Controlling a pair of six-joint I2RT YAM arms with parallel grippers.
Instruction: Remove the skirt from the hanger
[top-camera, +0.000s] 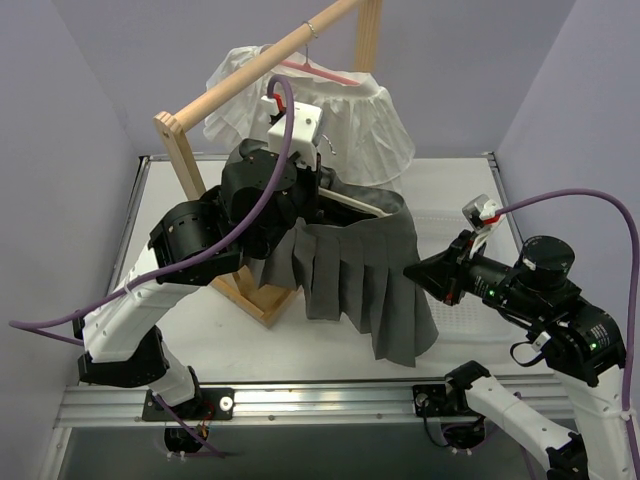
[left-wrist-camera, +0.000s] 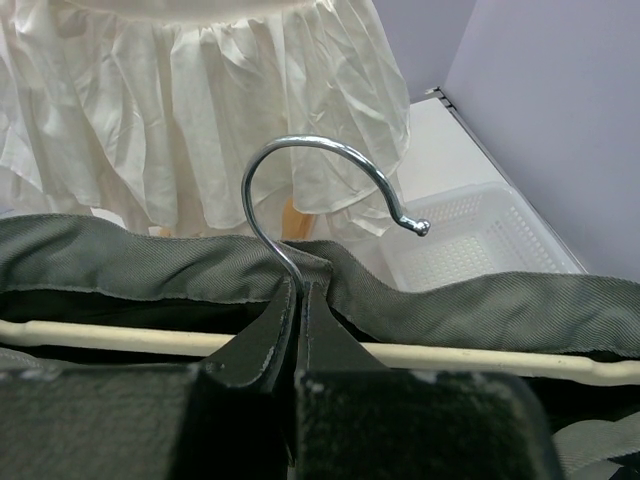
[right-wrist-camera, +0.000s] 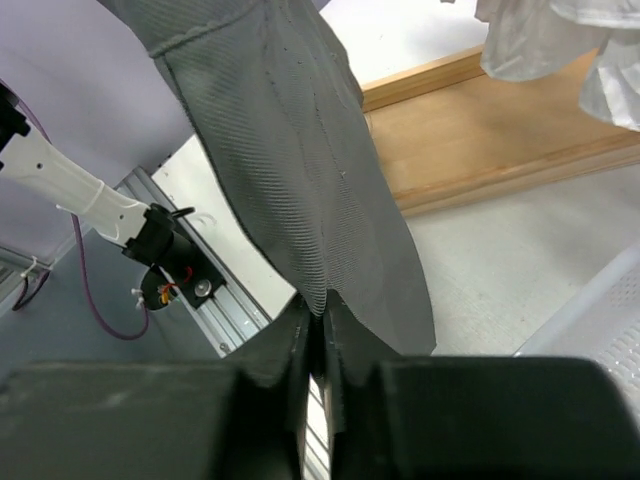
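A grey pleated skirt (top-camera: 355, 270) hangs on a cream hanger (top-camera: 352, 203) with a metal hook (left-wrist-camera: 312, 139). My left gripper (top-camera: 312, 180) is shut on the hook's stem at the hanger's middle (left-wrist-camera: 297, 300) and holds the hanger up beside the wooden rack. The skirt's waistband (left-wrist-camera: 480, 305) wraps the hanger bar (left-wrist-camera: 480, 357). My right gripper (top-camera: 412, 270) is shut on the skirt's right edge, and the right wrist view shows the fabric (right-wrist-camera: 300, 170) pinched between its fingers (right-wrist-camera: 315, 320). The skirt's hem hangs above the table.
A wooden rack (top-camera: 250, 85) stands at the back left, its base (top-camera: 255, 295) under the skirt. A white ruffled skirt (top-camera: 350, 115) hangs from its rail on a pink hanger. A white perforated basket (left-wrist-camera: 470, 235) sits at the right. A metal rail (top-camera: 300, 400) runs along the near edge.
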